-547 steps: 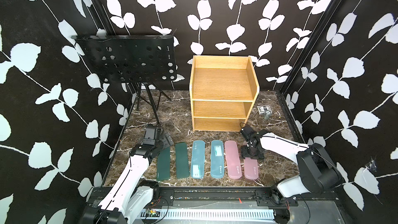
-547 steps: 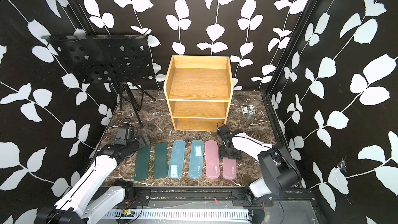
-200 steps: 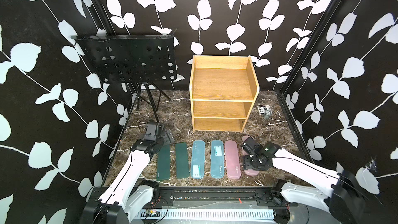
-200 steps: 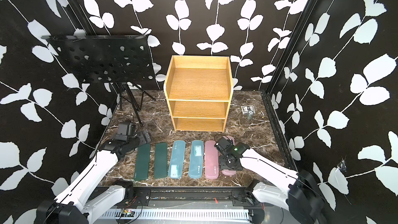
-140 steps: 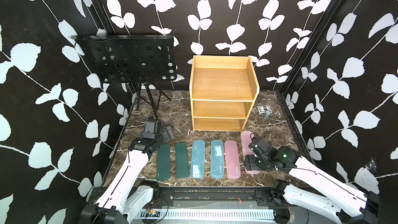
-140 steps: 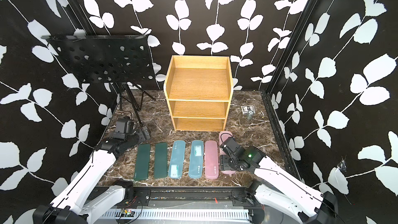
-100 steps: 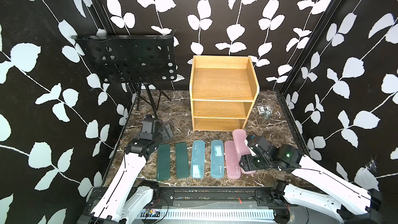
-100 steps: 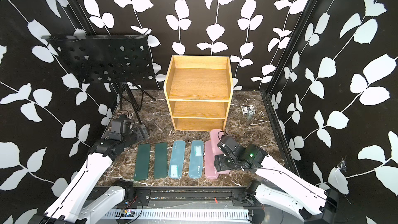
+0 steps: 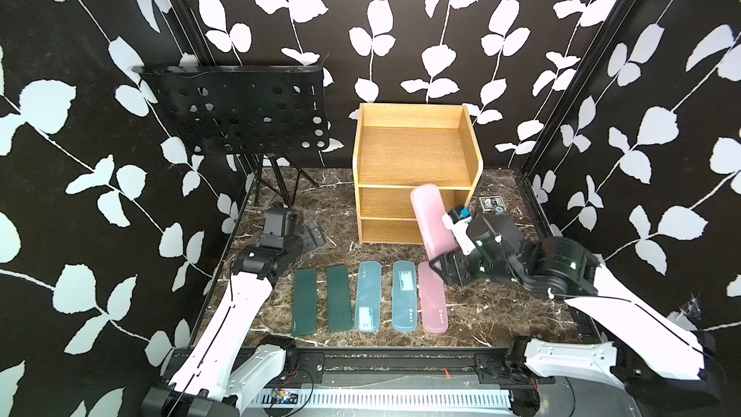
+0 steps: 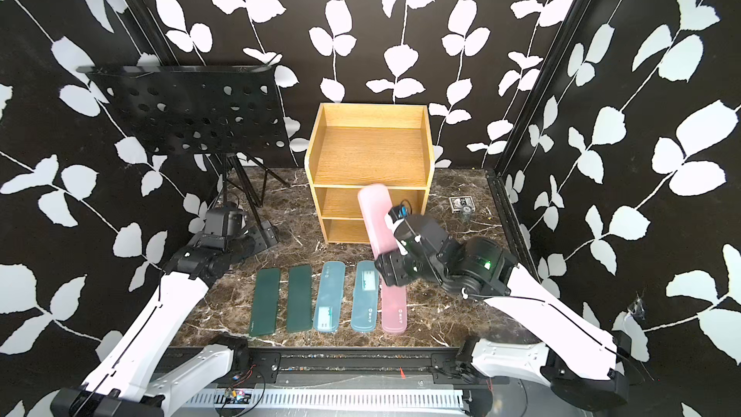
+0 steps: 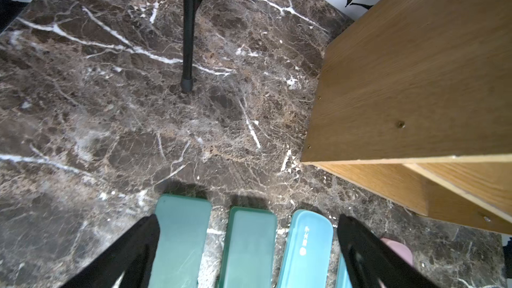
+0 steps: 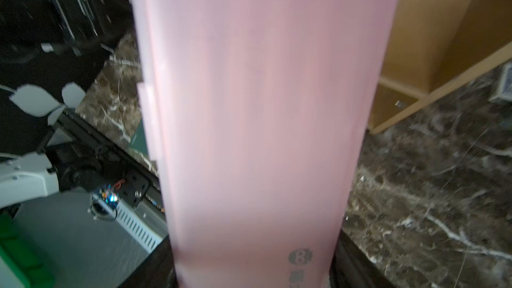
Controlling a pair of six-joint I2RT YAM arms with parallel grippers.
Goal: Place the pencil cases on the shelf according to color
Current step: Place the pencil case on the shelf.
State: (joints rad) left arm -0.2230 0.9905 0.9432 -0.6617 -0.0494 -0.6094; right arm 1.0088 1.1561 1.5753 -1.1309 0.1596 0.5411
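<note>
My right gripper (image 9: 443,260) (image 10: 391,266) (image 12: 253,272) is shut on the near end of a pink pencil case (image 9: 430,214) (image 10: 375,210) (image 12: 255,106). The case is lifted and tilts up in front of the shelf (image 9: 413,154) (image 10: 369,154) (image 12: 429,37), over its lower tiers. On the table lie two green cases (image 9: 305,300) (image 9: 340,298), two blue cases (image 9: 368,296) (image 9: 405,294) and a second pink one (image 9: 432,298) in a row. My left gripper (image 9: 310,234) (image 10: 264,234) (image 11: 248,225) hovers open above the far ends of the green cases (image 11: 180,239), empty.
A black perforated music stand (image 9: 240,110) stands at the back left, its tripod legs (image 11: 188,37) on the marble table. A small patterned box (image 9: 491,204) lies right of the shelf. Black leaf-patterned walls close in three sides.
My right gripper has raised the rightmost pink case off the table and swung it up towards the shelf front. The left arm has shifted slightly back.
</note>
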